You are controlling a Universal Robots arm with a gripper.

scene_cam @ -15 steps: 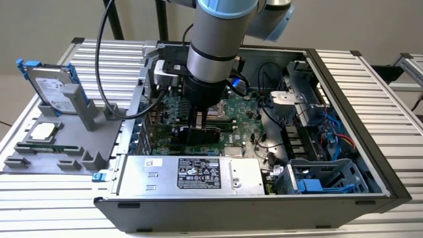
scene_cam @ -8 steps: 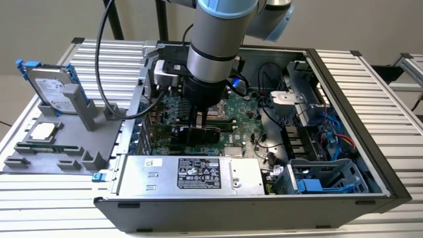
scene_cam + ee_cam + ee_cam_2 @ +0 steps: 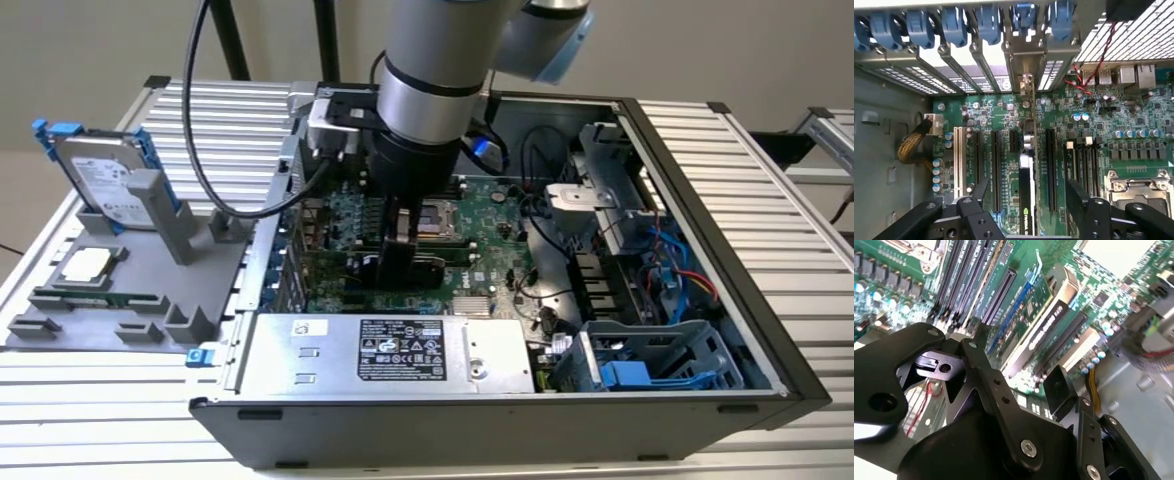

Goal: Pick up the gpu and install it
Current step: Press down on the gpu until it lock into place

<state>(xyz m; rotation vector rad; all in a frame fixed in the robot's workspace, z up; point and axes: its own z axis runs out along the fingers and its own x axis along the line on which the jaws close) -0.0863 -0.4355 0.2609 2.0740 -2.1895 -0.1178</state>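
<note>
A single robot arm reaches down into an open computer case (image 3: pixel 747 330) lying on a slatted metal desk (image 3: pixel 787 180). Its hand (image 3: pixel 1026 200) sits low over the green motherboard (image 3: pixel 984 115), fingers (image 3: pixel 1081 195) spread apart. Between them stands the gpu (image 3: pixel 1026 185), a thin card on edge, lined up along an expansion slot with its metal bracket toward the case's rear slot openings (image 3: pixel 1004 65). I cannot tell whether it is fully seated. The fingers appear to stand clear of the card, gripping nothing. To do this step well, the card edge should stay parallel to the slot, pressure should go straight down and evenly along its length, and the bracket should sit within its rear opening without snagging the blue retaining clips (image 3: pixel 989 22). Inside the case are also a power supply (image 3: pixel 387 350) along the near wall and a drive cage (image 3: pixel 654 365) with blue parts. Beside the case, on the exterior view's left, a grey parts tray (image 3: pixel 120 300) holds an upright hard drive (image 3: pixel 107 180) with blue rails.
</note>
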